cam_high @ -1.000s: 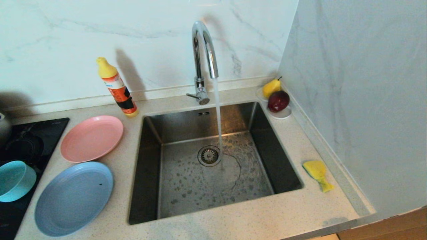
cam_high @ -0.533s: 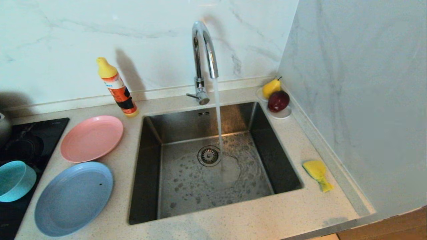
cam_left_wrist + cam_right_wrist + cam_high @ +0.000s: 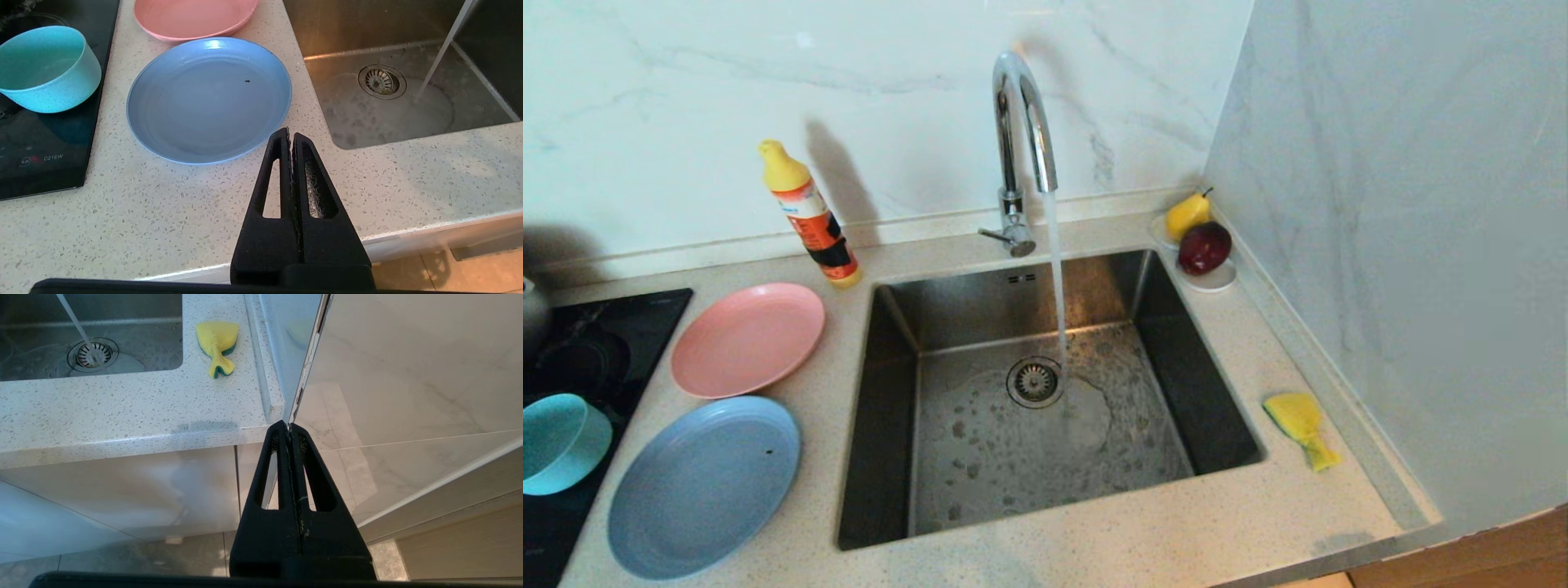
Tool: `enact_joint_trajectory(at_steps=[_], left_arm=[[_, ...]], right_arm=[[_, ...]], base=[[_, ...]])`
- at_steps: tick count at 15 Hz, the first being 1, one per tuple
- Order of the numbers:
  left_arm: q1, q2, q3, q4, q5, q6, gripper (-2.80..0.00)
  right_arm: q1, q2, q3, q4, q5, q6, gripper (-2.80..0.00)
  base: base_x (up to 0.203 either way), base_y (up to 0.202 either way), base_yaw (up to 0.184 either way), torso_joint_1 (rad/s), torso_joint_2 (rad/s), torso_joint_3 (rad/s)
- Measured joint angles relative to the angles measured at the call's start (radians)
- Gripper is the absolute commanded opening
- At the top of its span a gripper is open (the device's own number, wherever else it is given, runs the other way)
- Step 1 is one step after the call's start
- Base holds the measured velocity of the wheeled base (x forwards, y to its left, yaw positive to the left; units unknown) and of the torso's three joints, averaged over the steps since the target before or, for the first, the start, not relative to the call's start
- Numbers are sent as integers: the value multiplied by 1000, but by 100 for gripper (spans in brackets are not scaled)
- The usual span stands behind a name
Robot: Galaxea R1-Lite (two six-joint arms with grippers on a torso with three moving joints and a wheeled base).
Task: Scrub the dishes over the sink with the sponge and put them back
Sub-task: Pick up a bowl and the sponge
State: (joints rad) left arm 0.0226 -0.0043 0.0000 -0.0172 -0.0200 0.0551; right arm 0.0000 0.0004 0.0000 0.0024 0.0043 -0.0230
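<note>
- Black left gripper (image 3: pixel 290 136): parked above the front edge of the speckled stone countertop (image 3: pixel 1160 531), fingers pressed together, empty, tips just short of the pale-blue plate.
- Black right gripper (image 3: pixel 289 428): parked off the countertop's front right corner, in front of the cabinet, fingers pressed together, empty.
- Pale-blue plate (image 3: pixel 704 485): flat on the countertop near the front edge, left of the sink; one small dark speck on its face.
- Teal-blue bowl (image 3: pixel 560 443): upright on the black induction hob (image 3: pixel 572 351) at the countertop's left edge, just beside the pale-blue plate.
- Sponge (image 3: pixel 1300 426): yellow with a green face, pinched into a narrow tail at its near end, lying on the countertop between the sink's right rim and the right wall.
- Sink (image 3: pixel 882 392): stainless-steel basin, floor wet; drain strainer (image 3: pixel 1035 381) at its centre.
- Pink plate (image 3: pixel 747 338): flat behind the pale-blue plate, rims close together.
- Chrome tap (image 3: pixel 1018 147): at the sink's rear rim, water running down just beside the strainer.
- Detergent bottle (image 3: pixel 809 216): orange, yellow cap, leaning, rear left of the sink.
- White saucer (image 3: pixel 1217 281): rear right corner, carrying a yellow pear (image 3: pixel 1187 214) and a dark-red apple (image 3: pixel 1205 247).
</note>
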Motion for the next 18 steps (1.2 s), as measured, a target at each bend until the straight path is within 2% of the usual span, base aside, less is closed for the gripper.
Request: enact_joint_trajectory(at_steps=[14, 18], left_arm=[[0, 1, 0, 0, 0, 0, -280], [-1, 1, 0, 0, 0, 0, -280]], right_arm=[[0, 0, -1, -1, -6, -27, -280], [0, 0, -2, 5, -1, -8, -280]], base=[[0, 0, 0, 0, 0, 0], [0, 0, 0, 0, 0, 0]])
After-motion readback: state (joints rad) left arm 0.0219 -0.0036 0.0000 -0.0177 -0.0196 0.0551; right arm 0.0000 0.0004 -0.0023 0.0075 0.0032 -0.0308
